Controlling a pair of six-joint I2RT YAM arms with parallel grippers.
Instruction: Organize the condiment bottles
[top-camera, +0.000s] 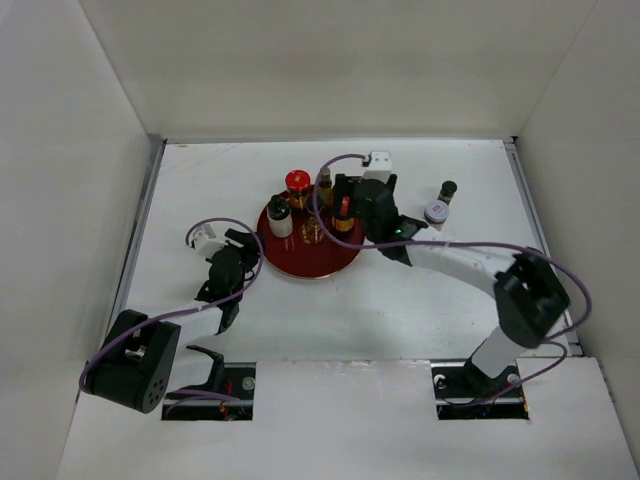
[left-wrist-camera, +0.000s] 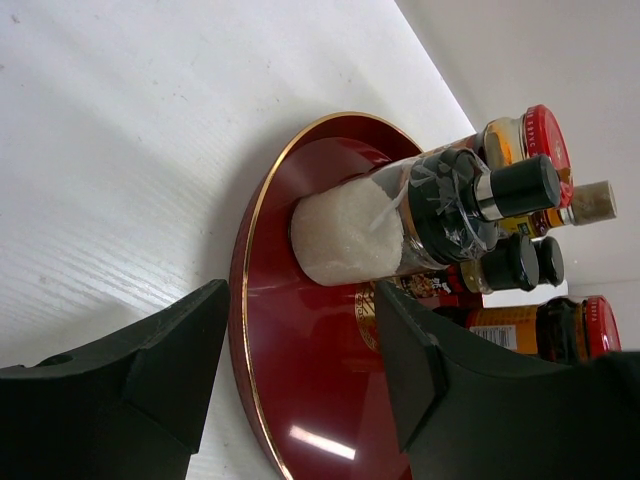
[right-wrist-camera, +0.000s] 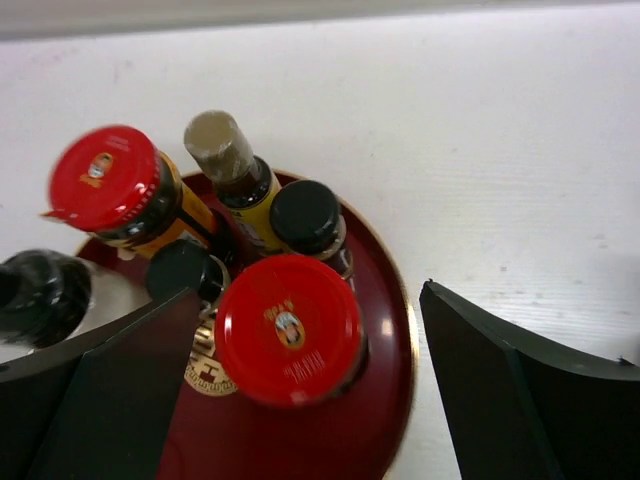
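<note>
Several condiment bottles stand on the round red tray (top-camera: 300, 265): a red-capped jar (top-camera: 297, 186), a black-topped shaker of white grains (top-camera: 280, 216), a brown bottle (top-camera: 325, 184) and a small red-capped bottle (top-camera: 344, 214). Two more bottles (top-camera: 447, 191) (top-camera: 436, 212) stand on the table to the right. My right gripper (top-camera: 350, 200) is open over the tray's back right; in its wrist view the fingers (right-wrist-camera: 120, 380) straddle a red-capped jar (right-wrist-camera: 288, 328) without touching. My left gripper (top-camera: 240, 250) is open and empty at the tray's left rim (left-wrist-camera: 245, 250), facing the shaker (left-wrist-camera: 370, 225).
White walls enclose the table on the left, back and right. In the right wrist view a second red-capped jar (right-wrist-camera: 104, 178), a tan-capped bottle (right-wrist-camera: 222, 147) and two black caps (right-wrist-camera: 305, 215) (right-wrist-camera: 183, 268) crowd close behind the straddled jar.
</note>
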